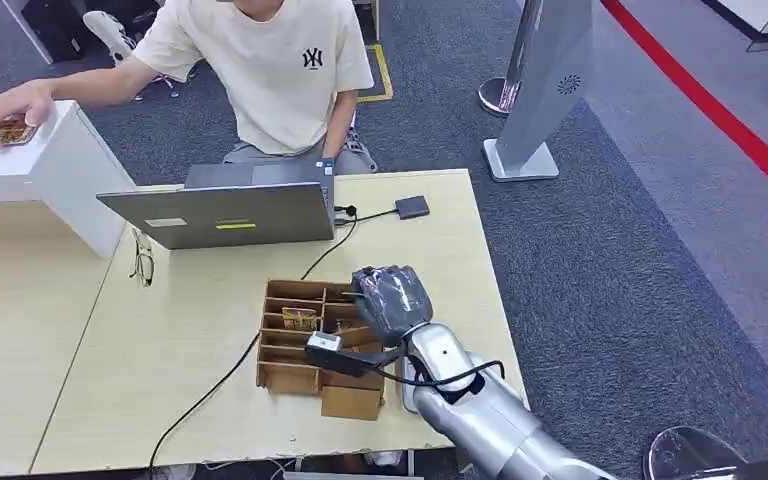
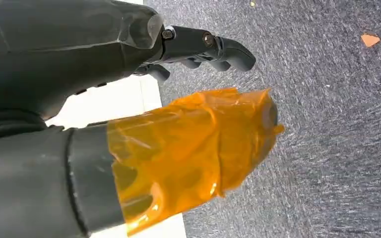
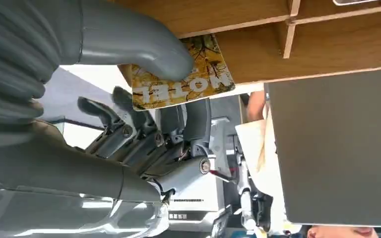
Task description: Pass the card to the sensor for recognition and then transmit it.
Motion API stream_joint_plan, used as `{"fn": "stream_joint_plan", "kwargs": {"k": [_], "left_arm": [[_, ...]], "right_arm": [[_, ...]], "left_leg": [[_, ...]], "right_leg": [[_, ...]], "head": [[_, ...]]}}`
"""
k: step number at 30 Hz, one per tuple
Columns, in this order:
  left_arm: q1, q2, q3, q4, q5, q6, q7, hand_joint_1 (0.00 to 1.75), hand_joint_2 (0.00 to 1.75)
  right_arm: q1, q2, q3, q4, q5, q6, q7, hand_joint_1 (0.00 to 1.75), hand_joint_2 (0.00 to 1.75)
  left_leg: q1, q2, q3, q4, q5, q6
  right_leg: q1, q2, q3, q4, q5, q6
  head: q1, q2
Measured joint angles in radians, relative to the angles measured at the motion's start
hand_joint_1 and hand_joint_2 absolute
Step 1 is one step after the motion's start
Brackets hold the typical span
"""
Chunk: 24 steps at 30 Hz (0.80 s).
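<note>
Right hand is over the wooden rack on the surface, wrapped in a clear plastic cover. In the right wrist view the thumb is pressing a yellow leafy card marked "MOTEL" against the fingers, so that hand is gripping the card right at the rack's slotted front. Can't quite tell whether the card's far edge is inside a slot or just in front of it, the angle is rough. Another card sits in one of the rack's compartments, just left of the hand in the head view.

Left hand hangs over grey carpet, thumb wrapped in orange film, dark fingers curled slightly and apart from the thumb, nothing in it, so it's open.

An open grey laptop sits behind the rack, with a black cable running across the surface and a small dark adapter near the back edge. Glasses lie left of the laptop. A person in a cream tee sits behind it, one hand resting on a card on top of a white box at the far left.
</note>
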Motion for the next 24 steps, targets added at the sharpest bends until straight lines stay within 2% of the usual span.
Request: {"fn": "stream_joint_plan", "kwargs": {"k": [6, 13, 18, 24], "left_arm": [[0.0, 0.0, 0.0, 0.0, 0.0, 0.001, 0.0, 0.0, 0.0], [0.0, 0.0, 0.0, 0.0, -0.001, 0.001, 0.0, 0.0, 0.0], [0.0, 0.0, 0.0, 0.0, -0.001, 0.002, -0.002, 0.0, 0.0], [0.001, -0.002, 0.0, 0.0, -0.001, 0.002, -0.009, 0.0, 0.0]], "right_arm": [[0.0, 0.001, -0.006, 0.003, -0.015, 0.002, -0.008, 1.75, 1.75], [0.005, 0.004, -0.04, -0.014, -0.114, 0.015, -0.048, 1.75, 1.75], [0.028, 0.003, -0.076, -0.091, -0.2, 0.018, -0.081, 1.75, 1.75], [0.077, 0.003, -0.135, -0.257, -0.342, 0.026, -0.134, 1.75, 1.75]], "left_leg": [[0.0, 0.0, 0.0, 0.0, 0.0, 0.0], [0.0, 0.0, 0.0, 0.0, 0.0, 0.0], [0.0, 0.0, 0.0, 0.0, 0.0, 0.0], [0.0, 0.0, 0.0, 0.0, 0.0, 0.0]], "right_leg": [[0.0, 0.0, 0.0, 0.0, 0.0, 0.0], [0.0, 0.0, 0.0, 0.0, 0.0, 0.0], [0.0, 0.0, 0.0, 0.0, 0.0, 0.0], [0.0, 0.0, 0.0, 0.0, 0.0, 0.0]], "head": [[0.0, 0.0], [0.0, 0.0], [0.0, 0.0], [0.0, 0.0]]}}
